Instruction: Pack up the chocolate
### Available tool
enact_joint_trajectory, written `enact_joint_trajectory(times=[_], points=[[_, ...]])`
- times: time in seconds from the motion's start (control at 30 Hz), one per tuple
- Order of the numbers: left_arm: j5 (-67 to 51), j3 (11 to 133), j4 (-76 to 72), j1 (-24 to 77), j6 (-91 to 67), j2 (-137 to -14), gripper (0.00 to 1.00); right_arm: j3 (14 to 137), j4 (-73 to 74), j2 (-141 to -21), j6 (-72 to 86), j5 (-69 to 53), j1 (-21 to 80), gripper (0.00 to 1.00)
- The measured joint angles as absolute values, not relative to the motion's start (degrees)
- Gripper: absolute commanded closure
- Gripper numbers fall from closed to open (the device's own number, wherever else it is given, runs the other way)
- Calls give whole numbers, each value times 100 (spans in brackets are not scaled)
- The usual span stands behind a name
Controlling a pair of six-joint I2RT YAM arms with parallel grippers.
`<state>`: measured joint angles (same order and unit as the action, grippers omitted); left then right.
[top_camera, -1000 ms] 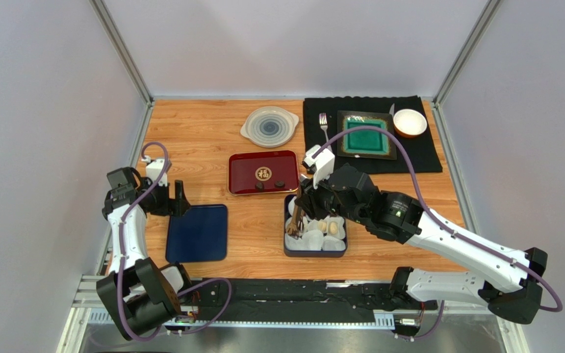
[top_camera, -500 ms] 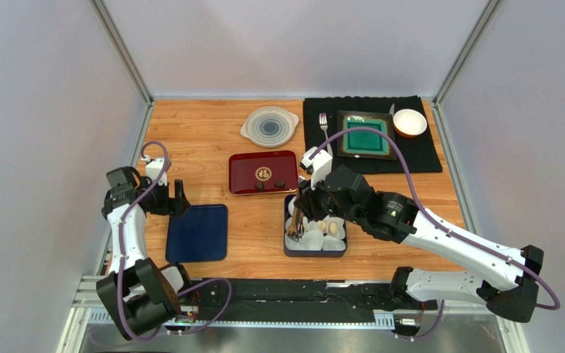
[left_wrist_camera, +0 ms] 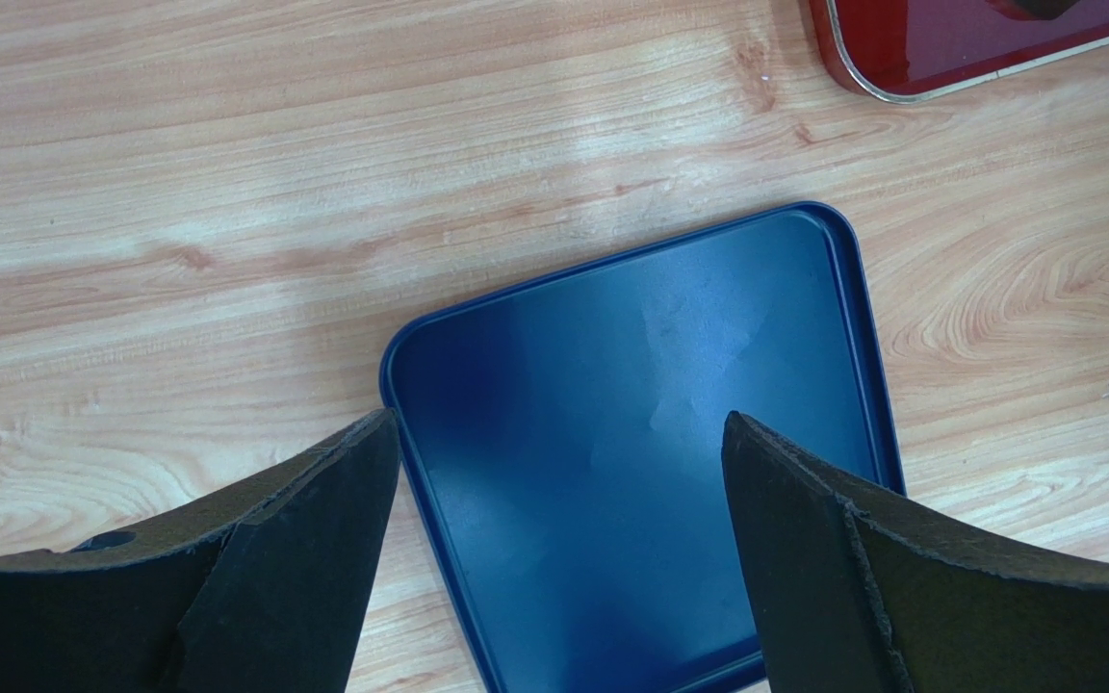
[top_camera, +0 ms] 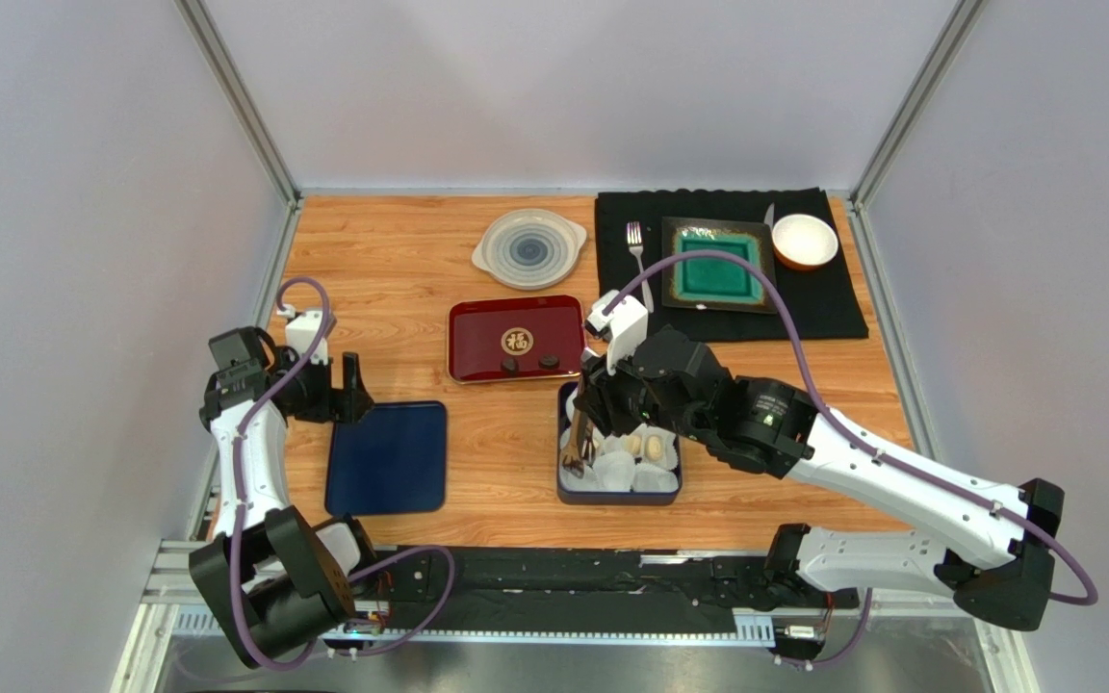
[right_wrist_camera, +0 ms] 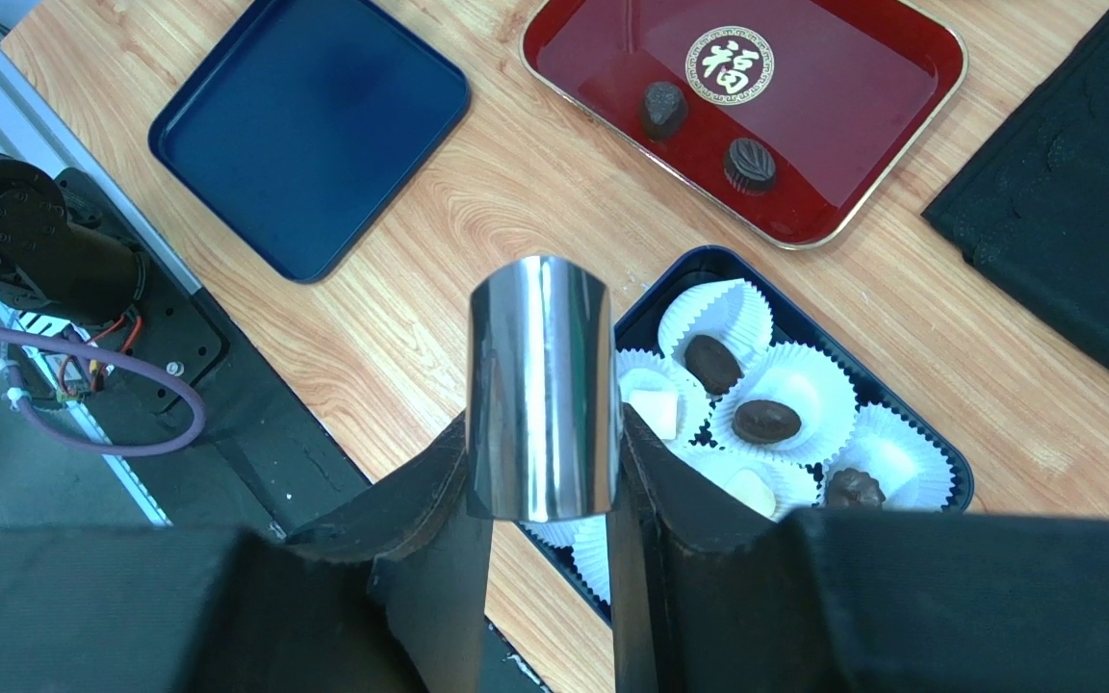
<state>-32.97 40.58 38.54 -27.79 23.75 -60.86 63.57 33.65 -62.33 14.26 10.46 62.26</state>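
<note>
Scene: wooden table (top_camera: pixel 401 275) seen from above, with two robot arms mounted at its near edge.
Right end effector (right_wrist_camera: pixel 543 469): narrowed onto the shiny bent end of a pair of metal tongs (right_wrist_camera: pixel 540 383), poised over the left side of the box. The tong tips are hidden from the wrist camera.
Left end effector (left_wrist_camera: pixel 558 455): spread wide and holding nothing, hovering above a flat blue lid (left_wrist_camera: pixel 633 419) well left of the box.
Box (top_camera: pixel 620 500): dark blue, near the table's front edge, lined with crinkled white paper cups (right_wrist_camera: pixel 806 378).
Chocolate (right_wrist_camera: pixel 766 420): several dark pieces and a few pale ones already sit in cups. Two more dark pieces (right_wrist_camera: pixel 662 107) lie on the red tray (right_wrist_camera: pixel 835 116) just behind the box.
Step in hand: probably setting a piece into a left-side cup. Whether the tongs carry one cannot be told.
Doing it well: bring the tips down inside one free cup, ease the squeeze gently, then lift straight up.
Risk: sideways drag could tip or crumple a light paper cup, or nudge a neighbouring piece.
Progress: seemingly mostly packed, with the tray pieces and lid left.
</note>
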Motion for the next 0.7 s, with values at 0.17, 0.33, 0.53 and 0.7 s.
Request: enact_joint_trajectory(times=[0.17, 0.33, 0.53, 0.7], points=[[-3295, 4058, 3852, -2779, 2375, -6086, 10, 6357, 3363, -6254, 1433, 1057, 6257, 67], [-3295, 4058, 3852, -2779, 2375, -6086, 10, 6357, 3363, -6265, 1435, 1068, 6259, 66], [-3295, 4058, 3848, -2779, 2375, -6086, 10, 6357, 3365, -6265, 1433, 1109, 6296, 65], [-3295, 4058, 3846, -2779, 2375, -6086, 10, 6357, 3363, -6265, 1433, 1142, 6298, 65]])
